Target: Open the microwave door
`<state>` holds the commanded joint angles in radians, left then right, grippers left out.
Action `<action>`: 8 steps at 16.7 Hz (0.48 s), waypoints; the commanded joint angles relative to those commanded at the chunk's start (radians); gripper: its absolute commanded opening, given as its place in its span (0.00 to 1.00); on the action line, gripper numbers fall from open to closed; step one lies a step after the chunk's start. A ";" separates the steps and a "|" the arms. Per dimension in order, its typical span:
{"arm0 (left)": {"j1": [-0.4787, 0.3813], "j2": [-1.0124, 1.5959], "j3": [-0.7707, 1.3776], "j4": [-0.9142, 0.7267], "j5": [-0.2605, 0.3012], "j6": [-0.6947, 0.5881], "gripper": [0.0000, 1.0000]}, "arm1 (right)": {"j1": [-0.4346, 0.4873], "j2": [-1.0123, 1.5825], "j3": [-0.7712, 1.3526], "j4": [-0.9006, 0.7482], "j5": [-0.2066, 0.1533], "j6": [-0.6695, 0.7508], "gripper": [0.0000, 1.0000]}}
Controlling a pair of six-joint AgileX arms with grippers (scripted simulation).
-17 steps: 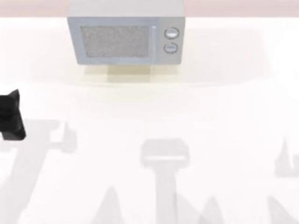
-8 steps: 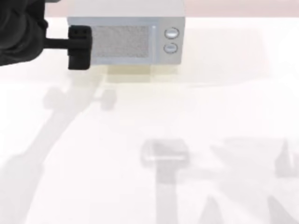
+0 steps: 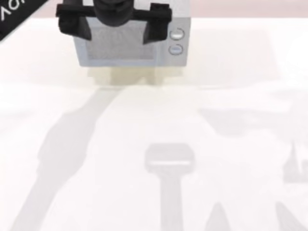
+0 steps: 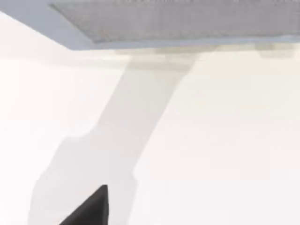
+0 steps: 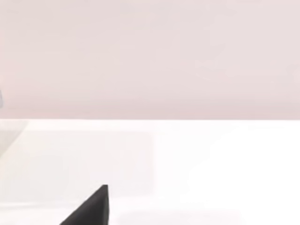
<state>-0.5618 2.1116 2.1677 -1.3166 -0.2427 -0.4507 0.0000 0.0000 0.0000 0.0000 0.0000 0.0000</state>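
On the white table (image 3: pixel 231 120), my left gripper (image 3: pixel 114 26) hangs spread wide over the microwave (image 3: pixel 130 43), its door (image 3: pixel 120 48) closed; no writing is legible.

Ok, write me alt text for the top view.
The left gripper, jaws spread wide, hangs in front of the microwave at the far edge of a pale table, one finger at each side of the closed microwave door. Two round knobs sit on the front, right of the door. The right arm is out of view.
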 joint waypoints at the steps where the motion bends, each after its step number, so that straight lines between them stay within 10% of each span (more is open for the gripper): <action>1: -0.016 0.057 0.086 -0.022 -0.011 -0.022 1.00 | 0.000 0.000 0.000 0.000 0.000 0.000 1.00; 8: -0.082 0.273 0.471 -0.081 -0.064 -0.128 1.00 | 0.000 0.000 0.000 0.000 0.000 0.000 1.00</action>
<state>-0.6439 2.3841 2.6383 -1.3977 -0.3067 -0.5785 0.0000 0.0000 0.0000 0.0000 0.0000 0.0000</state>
